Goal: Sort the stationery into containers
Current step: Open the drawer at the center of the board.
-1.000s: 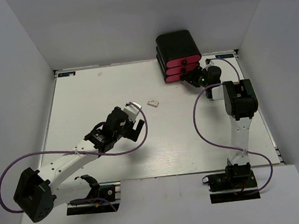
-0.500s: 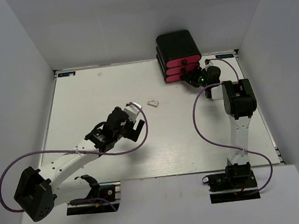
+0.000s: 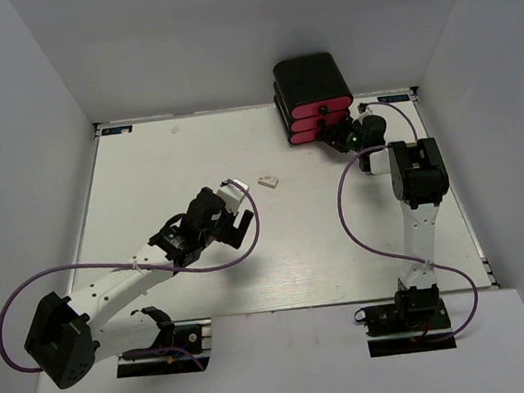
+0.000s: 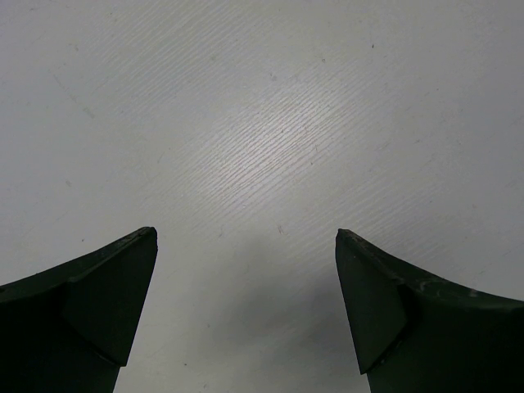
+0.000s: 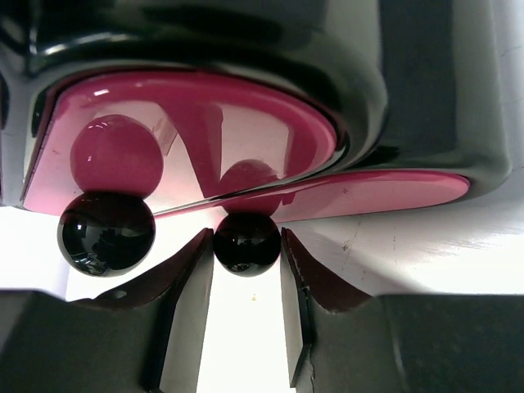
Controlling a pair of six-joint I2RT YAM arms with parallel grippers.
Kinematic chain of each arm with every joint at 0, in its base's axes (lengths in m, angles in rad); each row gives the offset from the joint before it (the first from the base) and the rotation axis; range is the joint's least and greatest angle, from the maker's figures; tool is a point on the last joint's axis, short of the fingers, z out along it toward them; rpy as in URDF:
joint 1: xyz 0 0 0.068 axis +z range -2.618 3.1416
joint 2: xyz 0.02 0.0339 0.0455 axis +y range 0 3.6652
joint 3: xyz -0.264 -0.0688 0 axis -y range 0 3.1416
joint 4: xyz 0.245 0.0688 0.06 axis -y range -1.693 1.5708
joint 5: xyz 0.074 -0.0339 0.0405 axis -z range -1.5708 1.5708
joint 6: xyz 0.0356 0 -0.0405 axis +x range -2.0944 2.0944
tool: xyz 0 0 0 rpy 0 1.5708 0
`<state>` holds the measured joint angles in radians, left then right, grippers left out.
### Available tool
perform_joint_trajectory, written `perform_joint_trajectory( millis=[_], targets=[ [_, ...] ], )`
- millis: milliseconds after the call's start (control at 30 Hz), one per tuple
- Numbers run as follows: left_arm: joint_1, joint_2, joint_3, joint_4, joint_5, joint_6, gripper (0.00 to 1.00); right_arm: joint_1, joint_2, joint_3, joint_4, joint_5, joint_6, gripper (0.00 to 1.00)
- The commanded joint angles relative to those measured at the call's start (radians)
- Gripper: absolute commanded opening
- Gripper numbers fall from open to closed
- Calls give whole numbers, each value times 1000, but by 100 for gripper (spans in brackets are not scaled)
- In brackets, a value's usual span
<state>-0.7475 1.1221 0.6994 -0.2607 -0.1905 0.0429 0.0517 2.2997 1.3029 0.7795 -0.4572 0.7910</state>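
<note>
Left end effector (image 4: 246, 237): jaws spread wide above bare counter (image 4: 262, 115).
White block (image 3: 267, 181): lying on counter, between the two arms.
Right end effector (image 5: 247, 250): pinched narrow on a pink-red drawer's (image 5: 205, 131) round black knob (image 5: 247, 241).
Black case (image 3: 311, 78): back of counter, just right of centre, three drawers stacked.

Glossy black rounded case (image 3: 311, 78) at upper right of the top view. Pink-red drawers (image 3: 313, 110) are stacked in it, fronts facing the lower edge of the frame. The close-up shows one black knob (image 5: 247, 243) at lower centre and a second at lower left, both round and shiny. Tiny white block (image 3: 267, 181) lies alone near centre, well apart from the case.
</note>
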Motion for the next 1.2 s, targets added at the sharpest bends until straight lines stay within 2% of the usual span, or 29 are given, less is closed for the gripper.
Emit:
perform_joint_trajectory(
  millis=[0,200,433,567,600,667,700,967,1100,1133,1167],
  targets=[
    [5,-8,6,12,14,-6,100,-4,10,13,6,9,4,26],
    [5,-28,6,12,14,-15,100,-7,-58,-108,52,0,-10,24],
    [5,-39,6,67,88,-93,100,-4,-167,-298,98,-11,-13,24],
    [5,-15,6,132,143,-195,100,-3,-201,-329,77,-15,-12,47],
    [5,-2,6,162,157,-245,100,-9,-203,-330,75,-20,-13,64],
    [5,46,6,199,157,-293,100,-10,-216,-330,66,-37,-10,87],
    [5,68,17,225,167,-308,100,-10,-223,-341,63,-47,-12,90],
    [5,369,250,155,114,-310,100,-38,-417,-511,-12,-98,-117,90],
    [5,542,374,132,73,-310,100,-39,-557,-559,-189,-166,-269,90],
    [5,579,434,109,48,-310,100,-38,-592,-542,-330,-193,-330,90],
    [5,649,462,109,37,-310,100,-38,-627,-527,-371,-204,-357,90]
  ],
)
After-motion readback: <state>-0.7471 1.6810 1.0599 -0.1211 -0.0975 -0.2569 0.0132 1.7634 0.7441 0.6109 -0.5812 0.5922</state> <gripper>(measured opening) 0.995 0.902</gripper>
